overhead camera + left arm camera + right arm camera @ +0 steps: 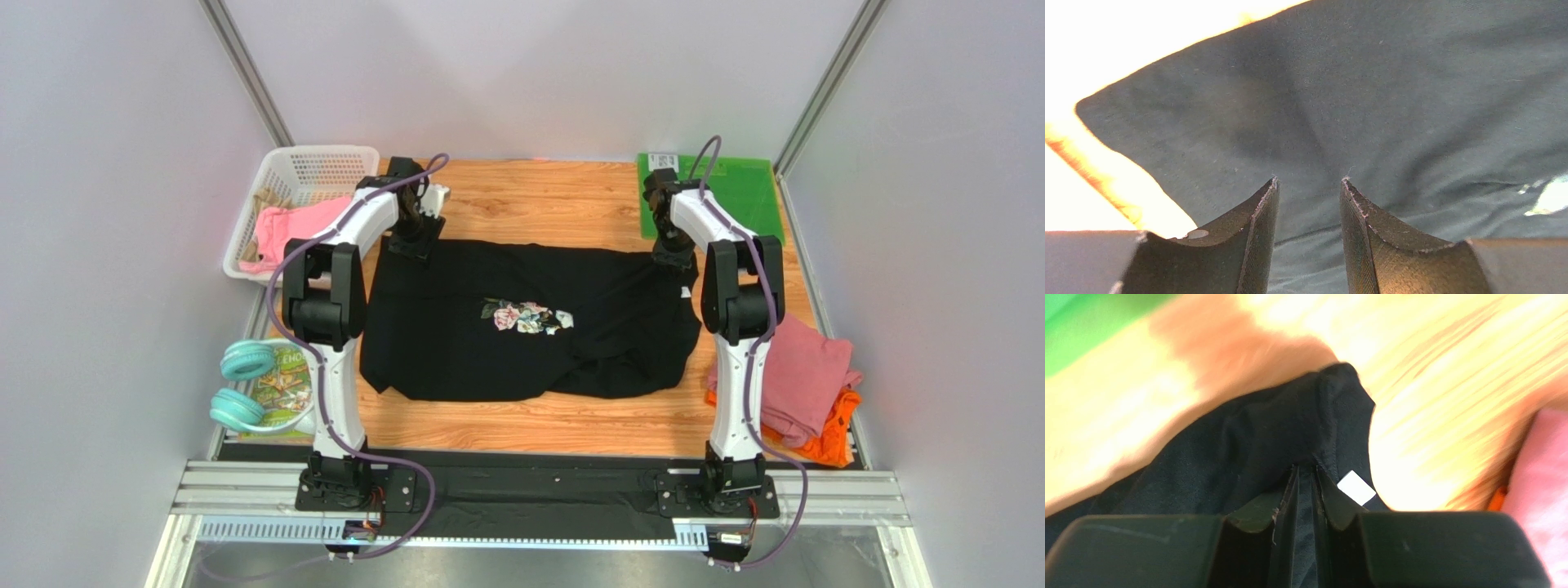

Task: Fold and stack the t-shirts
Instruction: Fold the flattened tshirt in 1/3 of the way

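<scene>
The large black t-shirt (491, 331) lies spread on the wooden table, its floral print (528, 317) facing up. My left gripper (412, 240) is open over the shirt's far left corner; in the left wrist view (1309, 180) black cloth (1389, 98) fills the space beneath the parted fingers. My right gripper (673, 260) is at the shirt's far right edge and is shut on a fold of the black cloth (1247, 441) in the right wrist view (1306, 470), next to a white tag (1356, 487). The dusty-pink t-shirt (803, 365) lies on the orange one (840, 439) at the right.
A green mat (730, 196) lies at the back right. A white basket (319, 165) with pink cloth (288, 228) stands at the back left. Teal headphones (243, 382) lie on a printed packet at the left edge.
</scene>
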Motion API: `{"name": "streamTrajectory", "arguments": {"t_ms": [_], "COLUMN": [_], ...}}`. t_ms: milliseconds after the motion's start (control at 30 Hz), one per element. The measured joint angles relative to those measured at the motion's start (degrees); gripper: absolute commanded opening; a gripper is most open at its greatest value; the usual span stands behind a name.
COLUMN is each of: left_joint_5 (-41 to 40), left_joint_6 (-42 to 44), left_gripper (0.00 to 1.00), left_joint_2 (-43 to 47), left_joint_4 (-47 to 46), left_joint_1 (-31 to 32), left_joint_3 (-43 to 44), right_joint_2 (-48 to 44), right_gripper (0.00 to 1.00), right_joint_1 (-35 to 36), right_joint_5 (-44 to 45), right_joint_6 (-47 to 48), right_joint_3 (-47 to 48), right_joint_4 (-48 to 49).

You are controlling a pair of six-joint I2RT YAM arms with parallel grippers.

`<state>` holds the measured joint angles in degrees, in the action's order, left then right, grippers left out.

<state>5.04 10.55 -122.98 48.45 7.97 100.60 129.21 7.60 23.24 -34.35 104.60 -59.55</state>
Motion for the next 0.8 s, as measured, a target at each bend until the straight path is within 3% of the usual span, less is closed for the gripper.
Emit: {"name": "streamTrajectory", "arguments": {"t_ms": [333,800], "left_joint_5": [-0.63,-1.97], "left_joint_6": [0.02,0.07], "left_gripper": [0.48,0.5], "left_joint_2": [-1.25,-1.86], "left_joint_4": [-0.31,0.24], "left_joint_1": [0.0,0.7], "left_joint_3": [-1.36,-0.9], "right_joint_2": [8.22,7.39], "right_gripper": [0.18,0.21], "right_joint_1": [-5.49,-7.26], "right_joint_5": [0.87,-7.21], "right_joint_6": [1.57,1.64], "right_joint_3": [13.7,14.64], "right_joint_4": [-3.96,-4.96]}}
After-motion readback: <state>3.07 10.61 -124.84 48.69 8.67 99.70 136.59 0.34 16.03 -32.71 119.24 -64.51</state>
